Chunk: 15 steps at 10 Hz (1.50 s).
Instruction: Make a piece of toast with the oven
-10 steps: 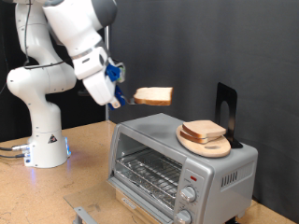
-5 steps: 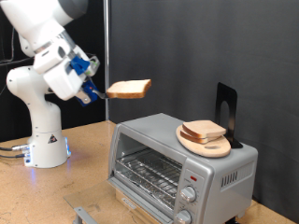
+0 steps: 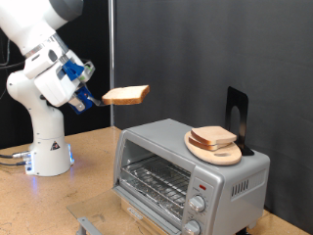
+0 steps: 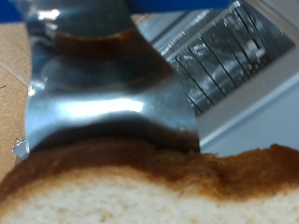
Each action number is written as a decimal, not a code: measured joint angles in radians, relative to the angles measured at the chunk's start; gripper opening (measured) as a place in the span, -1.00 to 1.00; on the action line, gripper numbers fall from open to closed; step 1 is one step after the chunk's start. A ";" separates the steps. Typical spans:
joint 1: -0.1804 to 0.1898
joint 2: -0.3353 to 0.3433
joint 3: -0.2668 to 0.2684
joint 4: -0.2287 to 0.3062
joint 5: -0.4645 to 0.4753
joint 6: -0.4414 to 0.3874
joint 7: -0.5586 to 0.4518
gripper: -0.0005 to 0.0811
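My gripper (image 3: 98,98) is shut on a metal tool that carries one slice of pale bread with a tan crust (image 3: 126,95) and holds it flat in the air, above and to the exterior view's left of the silver toaster oven (image 3: 191,176). The oven's drop-down door is open and its wire rack (image 3: 156,180) shows. Two more, alike slices lie stacked on a round wooden plate (image 3: 215,151) on the oven's roof. In the wrist view the held slice (image 4: 149,191) fills the near edge at the end of the metal tool (image 4: 103,103), with the oven rack (image 4: 220,58) beyond.
The arm's white base (image 3: 47,147) stands on the wooden table (image 3: 59,206) at the exterior view's left. A black stand (image 3: 238,117) rises behind the plate on the oven's roof. Two knobs (image 3: 199,206) sit on the oven's front. A black curtain backs the scene.
The gripper has swung towards the exterior view's left with the bread slice, away from above the oven, and sits a little higher. The plate and its two slices have not moved.
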State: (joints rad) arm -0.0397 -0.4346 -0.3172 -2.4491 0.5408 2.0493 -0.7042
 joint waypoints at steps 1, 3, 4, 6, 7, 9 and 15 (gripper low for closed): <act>-0.001 0.017 -0.024 0.000 -0.004 0.005 -0.062 -0.10; -0.015 0.073 -0.037 0.000 -0.068 0.054 -0.078 -0.10; -0.021 0.111 -0.037 0.000 -0.090 0.093 -0.072 -0.10; -0.025 0.187 -0.038 0.001 -0.108 0.167 -0.069 -0.10; -0.026 0.222 -0.038 0.002 -0.108 0.202 -0.072 -0.10; -0.026 0.281 -0.037 0.001 -0.108 0.257 -0.083 -0.10; -0.004 0.380 0.029 -0.021 -0.152 0.327 -0.001 -0.10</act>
State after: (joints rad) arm -0.0438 -0.0544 -0.2885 -2.4700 0.3887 2.3761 -0.7056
